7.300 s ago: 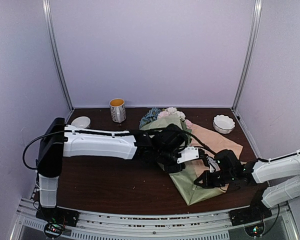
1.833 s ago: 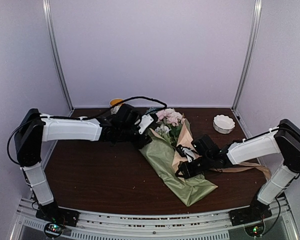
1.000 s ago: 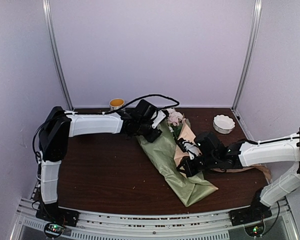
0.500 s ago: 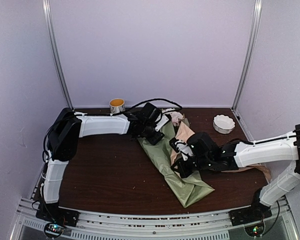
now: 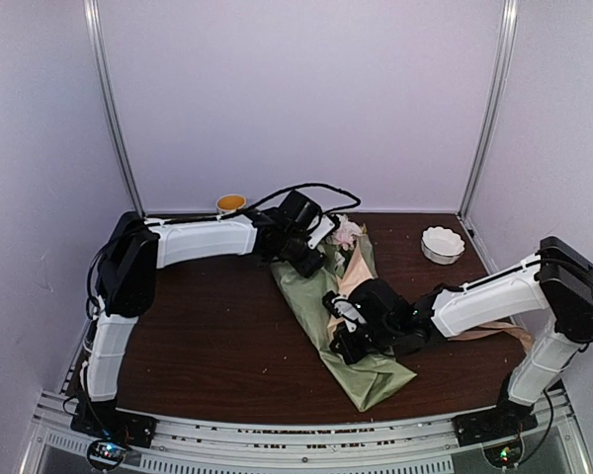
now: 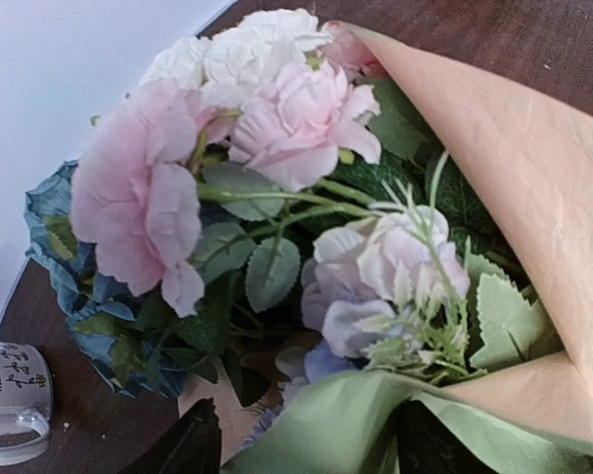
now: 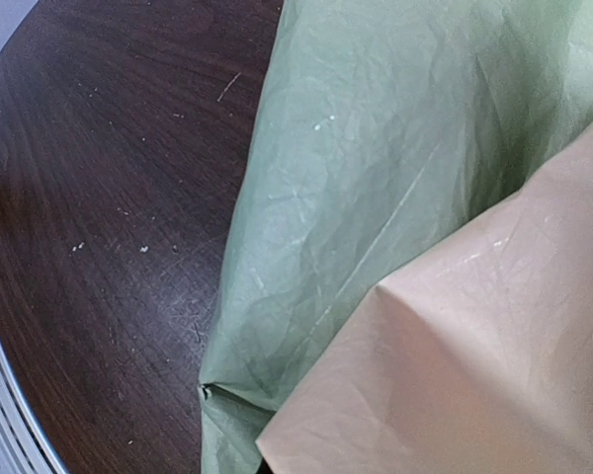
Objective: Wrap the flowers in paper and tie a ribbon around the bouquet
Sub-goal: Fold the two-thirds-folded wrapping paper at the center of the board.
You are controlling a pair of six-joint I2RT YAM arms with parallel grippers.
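You are looking into a small room with pale purple walls (image 5: 296, 99) and thin metal posts (image 5: 114, 109) in the back corners. The dark brown wood worktop (image 5: 198, 326) makes up the floor of the room. It has tiny white specks and a few scratches on it beside the right end effector (image 5: 341, 344).

The bouquet (image 5: 311, 296) lies slanted on the worktop, and it runs from one end effector to the other. The left end effector (image 6: 308, 410) is at the wide end. Its fingers stand wide apart, with the green edge of the paper (image 7: 356, 148) between them. The pink, white and blue flowers (image 6: 277, 128) sit just past those fingers.

The right end effector is over the narrow half, closed tight. You cannot tell if it pinches any paper.

A mug (image 6: 10, 395) stands to the left of the left end effector, by the back wall. A small white bowl (image 5: 442, 243) sits well away from the right end effector, in the far right corner.
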